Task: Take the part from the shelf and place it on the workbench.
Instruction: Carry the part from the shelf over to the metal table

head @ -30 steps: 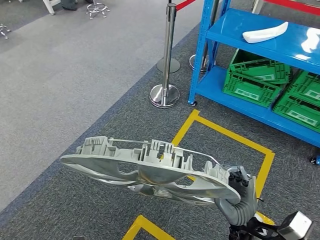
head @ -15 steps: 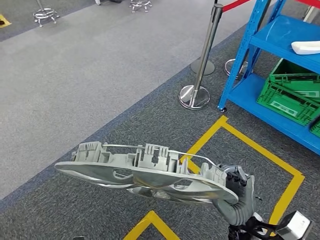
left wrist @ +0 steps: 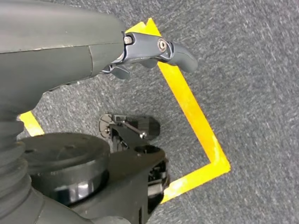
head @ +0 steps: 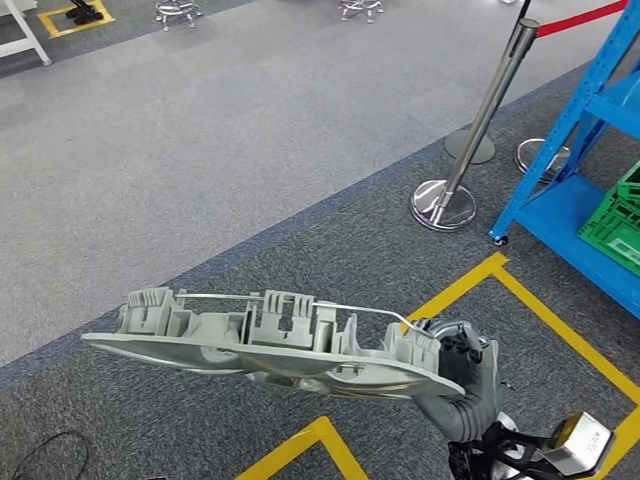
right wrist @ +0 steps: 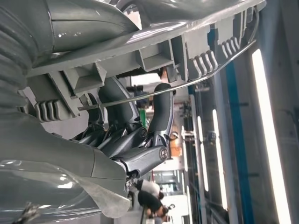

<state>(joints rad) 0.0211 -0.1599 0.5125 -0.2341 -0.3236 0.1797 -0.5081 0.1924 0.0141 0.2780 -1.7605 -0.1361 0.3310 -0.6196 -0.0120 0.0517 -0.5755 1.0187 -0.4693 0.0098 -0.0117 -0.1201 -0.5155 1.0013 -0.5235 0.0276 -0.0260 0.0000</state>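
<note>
Camera swung left — right hand (head: 466, 385) still grips the grey part (head: 264, 345); left hand (left wrist: 155, 49) holds nothing

Even overhead light is filling the head view; shadows are lying soft on the grey carpet (head: 226, 130). Glare is showing on the stanchion base (head: 444, 204). Ceiling light strips (right wrist: 269, 135) are blowing out in the right wrist view, background blurring there. Carpet is smearing slightly in the left wrist view.
</note>
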